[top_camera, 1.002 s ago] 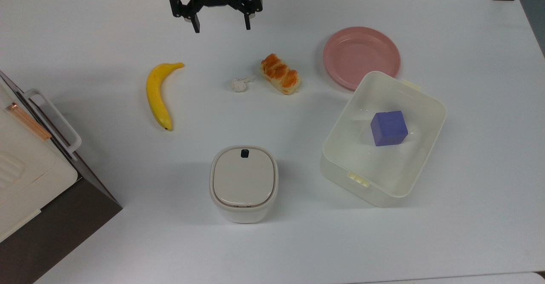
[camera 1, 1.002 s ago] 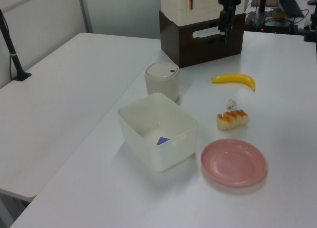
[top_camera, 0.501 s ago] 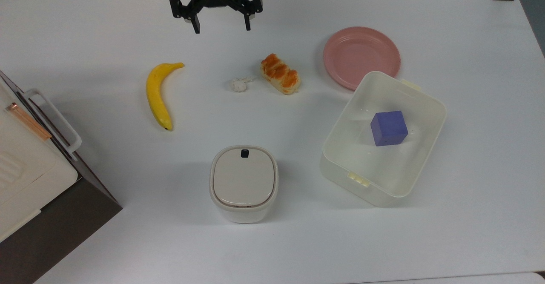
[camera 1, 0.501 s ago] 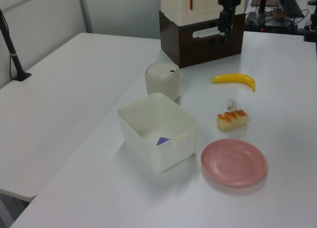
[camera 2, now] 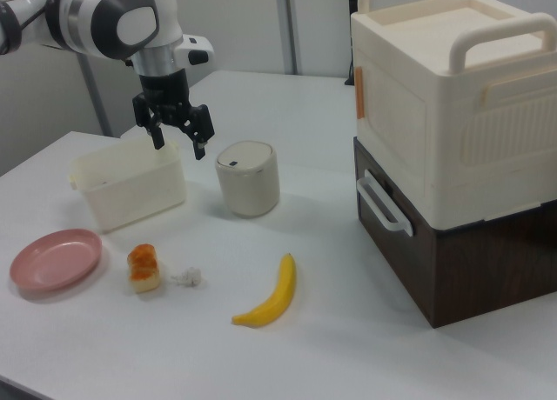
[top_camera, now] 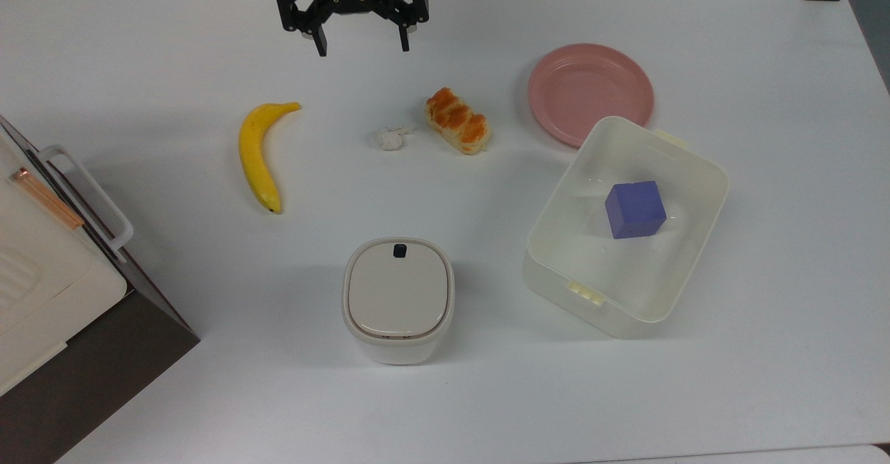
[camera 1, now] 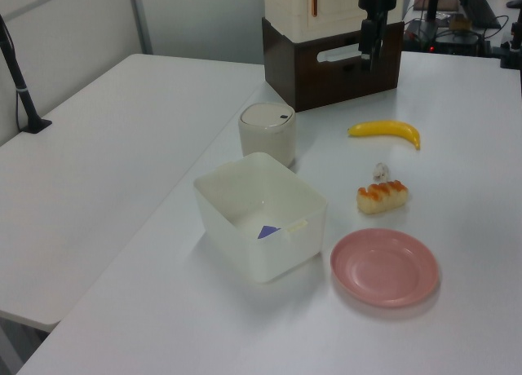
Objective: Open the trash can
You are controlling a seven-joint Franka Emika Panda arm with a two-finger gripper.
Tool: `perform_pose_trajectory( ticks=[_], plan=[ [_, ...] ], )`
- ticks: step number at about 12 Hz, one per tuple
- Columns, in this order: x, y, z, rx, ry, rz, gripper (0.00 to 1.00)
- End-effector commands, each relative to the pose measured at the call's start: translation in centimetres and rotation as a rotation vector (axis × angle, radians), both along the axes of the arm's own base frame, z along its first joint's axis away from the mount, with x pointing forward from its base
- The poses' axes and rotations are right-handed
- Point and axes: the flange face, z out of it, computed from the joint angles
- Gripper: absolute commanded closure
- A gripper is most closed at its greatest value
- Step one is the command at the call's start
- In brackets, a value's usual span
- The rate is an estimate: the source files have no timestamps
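Top view, white table (top_camera: pixel 765 394), contents as follows.

Item 1: trash can (top_camera: pixel 398 300), cream-white, rounded-square, near the lower middle of the top view; beige lid (top_camera: pixel 396 286) flat and closed, small dark button (top_camera: pixel 400 250) at the rim edge facing the gripper. No lettering legible on it or on anything else here.

Item 2: gripper (top_camera: pixel 361 50), black, two fingers spread wide and pointing down, nothing between them; at the top view's upper edge, well apart from the trash can. Against the frame one second earlier, its fingertips sit a trace lower in the top view; every object lies unchanged.

Item 3: banana (top_camera: pixel 259 152), yellow, on the top view's left of centre.

Item 4: bread roll (top_camera: pixel 459 129), orange-glazed, with a small white crumpled scrap (top_camera: pixel 391 138) just beside it.

Item 5: pink plate (top_camera: pixel 589 92), its lower edge hidden by the translucent tub (top_camera: pixel 685 269).

Item 6: purple cube (top_camera: pixel 634 209), inside the tub.

Item 7: white-and-brown appliance (top_camera: pixel 42 290) with a handle, at the top view's left edge.

Right view additions: the appliance (camera 2: pixel 452 148) stands as a cream upper unit on a dark brown base, and the white arm (camera 2: pixel 113 17) carries the gripper (camera 2: pixel 178 145) above the table, between the tub (camera 2: pixel 130 187) and the trash can (camera 2: pixel 248 178) as seen there. Left view: the cube (camera 1: pixel 267 231) shows as a mere purple corner over the tub's rim.
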Motion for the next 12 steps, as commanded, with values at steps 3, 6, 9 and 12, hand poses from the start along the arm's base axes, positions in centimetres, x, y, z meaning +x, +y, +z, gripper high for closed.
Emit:
perform_pose_trajectory(
  ticks=[3,6,9,12],
  plan=[
    [-0.49,0.21,0.22,-0.017,0.022,0.001,0.00],
    [-0.30,0.03,-0.04,-0.018,0.024,-0.002,0.00],
    [-0.25,-0.16,-0.18,-0.019,0.024,-0.006,0.00],
    [-0.18,-0.25,-0.36,-0.020,0.027,-0.004,0.06]
  ],
)
